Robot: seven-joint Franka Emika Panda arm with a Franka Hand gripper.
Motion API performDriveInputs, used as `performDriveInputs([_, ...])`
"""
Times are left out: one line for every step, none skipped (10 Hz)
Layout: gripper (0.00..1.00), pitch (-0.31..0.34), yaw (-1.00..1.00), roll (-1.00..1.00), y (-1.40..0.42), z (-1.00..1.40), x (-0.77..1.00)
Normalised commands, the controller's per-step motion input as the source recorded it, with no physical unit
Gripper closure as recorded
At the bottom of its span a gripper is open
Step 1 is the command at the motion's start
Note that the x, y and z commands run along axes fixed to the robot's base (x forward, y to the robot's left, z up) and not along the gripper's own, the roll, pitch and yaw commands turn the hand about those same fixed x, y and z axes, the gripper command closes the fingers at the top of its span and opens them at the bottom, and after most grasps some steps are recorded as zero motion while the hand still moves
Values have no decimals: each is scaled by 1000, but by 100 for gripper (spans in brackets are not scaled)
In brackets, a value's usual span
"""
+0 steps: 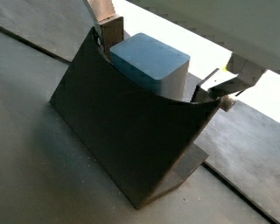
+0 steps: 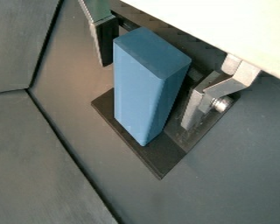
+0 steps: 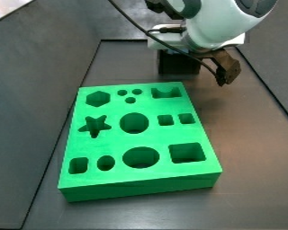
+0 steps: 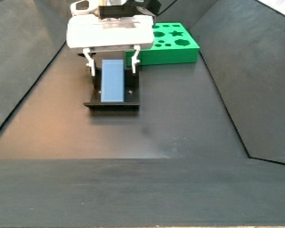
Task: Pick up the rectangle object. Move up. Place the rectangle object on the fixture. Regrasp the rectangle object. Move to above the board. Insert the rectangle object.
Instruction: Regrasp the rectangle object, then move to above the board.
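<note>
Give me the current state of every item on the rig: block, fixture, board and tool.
Rectangle object: leaning on the fixture, between the tool's fingers.
Fixture: standing on the floor, carrying the block.
Board: flat on the floor, all visible holes empty.
Tool: low over the fixture, fingers either side of the block; contact cannot be told.

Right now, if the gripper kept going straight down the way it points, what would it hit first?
Probably the fixture. The gripper straddles the rectangle object leaning there, so its fingers would likely meet the fixture's base plate, though depth is unclear.
</note>
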Motion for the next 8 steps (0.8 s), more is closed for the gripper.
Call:
performDriveInputs([0,26,18,48,-7,-178,17])
performDriveInputs([100,0,0,0,0,0,0])
performDriveInputs([100,-178,155,99,-70,1000,41])
performDriveInputs([100,-179,148,92,-72,1000,40])
performDriveInputs([100,-165,84,63,-72,1000,32])
performDriveInputs([100,-159,40,33,-66,1000,28])
performDriveInputs([100,-139,-15,3,-64,1000,20])
performDriveInputs([100,-126,-41,-9,-62,1000,16])
